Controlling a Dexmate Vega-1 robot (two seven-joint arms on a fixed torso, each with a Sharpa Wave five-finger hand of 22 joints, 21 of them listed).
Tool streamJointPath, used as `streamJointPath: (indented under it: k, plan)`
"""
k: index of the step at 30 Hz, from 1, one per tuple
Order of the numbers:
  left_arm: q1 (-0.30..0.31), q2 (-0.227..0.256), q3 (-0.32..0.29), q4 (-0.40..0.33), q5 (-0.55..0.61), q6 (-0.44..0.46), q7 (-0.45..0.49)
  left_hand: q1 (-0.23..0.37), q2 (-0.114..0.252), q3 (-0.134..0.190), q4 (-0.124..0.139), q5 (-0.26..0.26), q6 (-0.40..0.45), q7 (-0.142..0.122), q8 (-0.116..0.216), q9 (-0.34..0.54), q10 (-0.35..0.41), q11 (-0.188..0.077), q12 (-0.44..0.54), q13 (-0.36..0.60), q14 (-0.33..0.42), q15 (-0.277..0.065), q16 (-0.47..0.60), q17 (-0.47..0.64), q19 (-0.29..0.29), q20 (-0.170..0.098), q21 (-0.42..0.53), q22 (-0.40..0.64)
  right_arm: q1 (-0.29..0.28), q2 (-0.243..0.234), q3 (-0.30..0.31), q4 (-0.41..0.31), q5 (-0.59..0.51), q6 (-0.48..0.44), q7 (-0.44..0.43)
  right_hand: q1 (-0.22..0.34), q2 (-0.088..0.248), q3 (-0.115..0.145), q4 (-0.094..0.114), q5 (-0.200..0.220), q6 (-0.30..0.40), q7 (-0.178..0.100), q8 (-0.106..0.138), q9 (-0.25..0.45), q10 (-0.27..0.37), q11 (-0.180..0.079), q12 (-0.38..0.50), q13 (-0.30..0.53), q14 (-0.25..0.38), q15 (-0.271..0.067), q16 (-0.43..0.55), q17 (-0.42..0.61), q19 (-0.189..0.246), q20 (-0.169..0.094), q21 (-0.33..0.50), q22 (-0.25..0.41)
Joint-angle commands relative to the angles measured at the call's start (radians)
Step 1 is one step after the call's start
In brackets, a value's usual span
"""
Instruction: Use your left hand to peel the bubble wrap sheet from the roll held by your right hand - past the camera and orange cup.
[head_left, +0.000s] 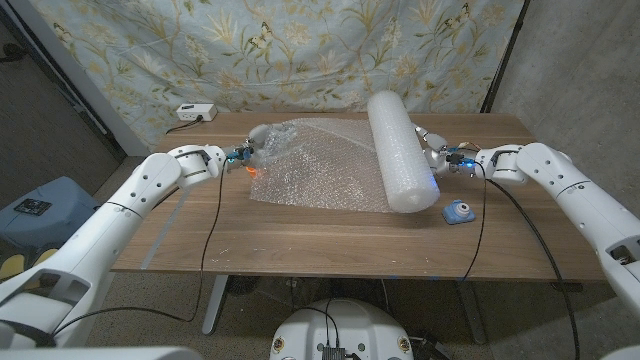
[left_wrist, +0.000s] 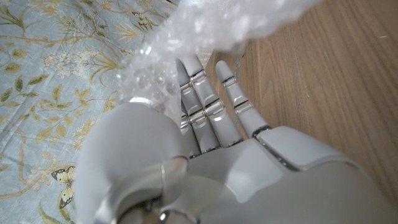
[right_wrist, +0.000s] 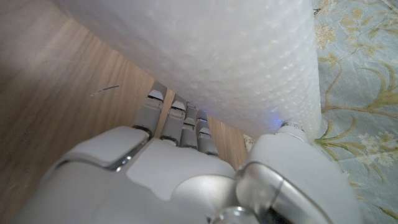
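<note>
Two arms reach in over the wooden table (head_left: 300, 240) from the near corners. The left hand (head_left: 252, 152) holds up the bunched free end of the bubble wrap sheet (head_left: 320, 170), which trails flat across the table from that hand to the roll (head_left: 400, 150); an orange glow just beneath the hand, seen through the wrap, may be the cup (too blurred to tell). The left wrist view adds what the head view cannot: straight fingers (left_wrist: 205, 106) running up under the crumpled wrap (left_wrist: 205, 37), thumb against it. The right hand (head_left: 440, 157) presses the right side of the roll, fingers (right_wrist: 180, 121) tucked beneath it and thumb against its end. Just nearer than that hand lies a small blue camera (head_left: 459, 212). No writing is legible.
</note>
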Motion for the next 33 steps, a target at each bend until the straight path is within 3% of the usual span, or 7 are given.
streamJointPath:
  k: [1,20,33]
  plan:
    - [0.022,0.014,-0.010,-0.022,-0.012,-0.026,0.023,0.010,-0.003,0.005,0.005,0.000,0.023,0.021,-0.002,0.004,0.011,-0.003,-0.001,0.002,0.008,-0.003,-0.001,0.001,-0.004,-0.003,0.007,0.003,0.042,0.008,-0.017,0.041,-0.026,-0.025,0.018,-0.003,0.005,-0.011,0.002,0.007,-0.006,0.066,0.003,-0.002,0.000,0.005,-0.002,0.003,0.005,0.006,0.001,0.002,0.003,0.005,0.000,0.003]
    - [0.003,0.047,-0.012,-0.031,-0.013,-0.019,0.023,0.010,-0.003,0.004,0.006,0.000,0.025,0.022,-0.006,0.004,0.013,-0.002,-0.005,0.004,0.008,-0.002,-0.003,0.004,-0.007,-0.003,0.016,0.002,0.045,0.027,-0.005,0.068,-0.045,0.001,0.040,0.000,0.010,-0.019,0.003,0.015,-0.003,0.066,0.005,-0.003,0.002,0.005,-0.009,0.006,0.005,0.008,0.002,0.003,0.002,0.005,-0.001,0.003]
    - [0.006,0.101,-0.040,-0.072,-0.026,0.006,0.042,0.010,-0.004,0.005,0.005,0.000,0.025,0.023,-0.008,0.004,0.010,-0.004,-0.010,0.006,0.009,-0.002,-0.004,0.005,-0.009,-0.003,0.022,0.001,-0.007,0.036,0.027,0.044,-0.030,0.062,0.049,0.001,0.011,-0.024,0.004,0.019,-0.001,0.066,0.007,-0.004,0.000,0.005,-0.014,0.008,-0.001,0.009,-0.001,0.004,-0.001,0.005,-0.002,0.003]
